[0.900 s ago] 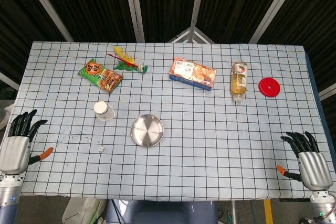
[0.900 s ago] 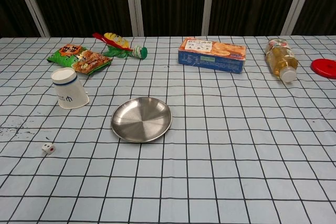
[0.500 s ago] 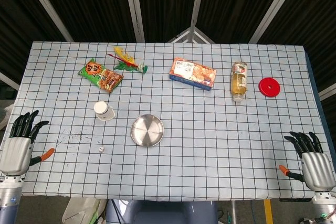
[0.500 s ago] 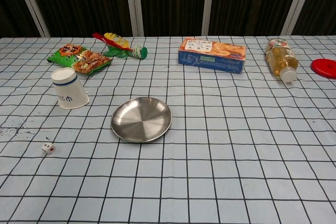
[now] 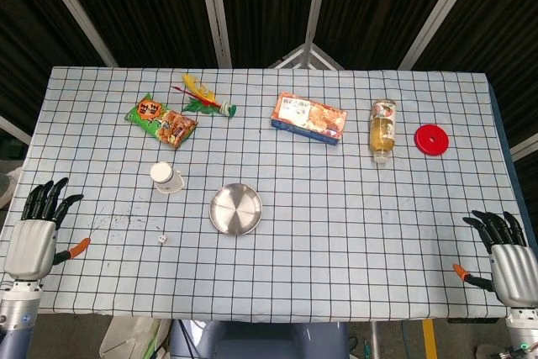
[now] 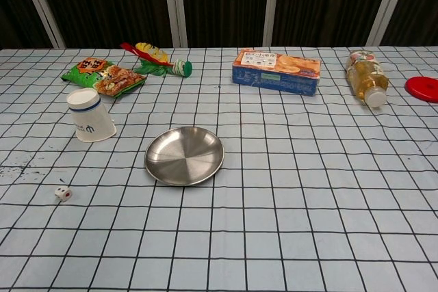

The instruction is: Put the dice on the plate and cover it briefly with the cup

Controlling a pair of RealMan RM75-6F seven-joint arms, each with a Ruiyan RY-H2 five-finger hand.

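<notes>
A small white dice (image 5: 160,240) (image 6: 63,193) lies on the checked cloth, left of the round steel plate (image 5: 235,208) (image 6: 184,155). A white paper cup (image 5: 165,177) (image 6: 90,115) with a blue rim band stands upside down beyond the dice, left of the plate. My left hand (image 5: 35,229) hovers off the table's front left corner, fingers spread, holding nothing. At the front right corner my right hand (image 5: 511,263) is likewise spread and empty. Neither hand shows in the chest view.
At the back lie a green snack bag (image 5: 160,120), a feathered shuttlecock toy (image 5: 204,97), an orange-blue box (image 5: 308,118), a bottle on its side (image 5: 382,129) and a red lid (image 5: 431,139). Dark specks mark the cloth by the dice.
Both hands have barely moved. The dice, cup and plate have not moved.
</notes>
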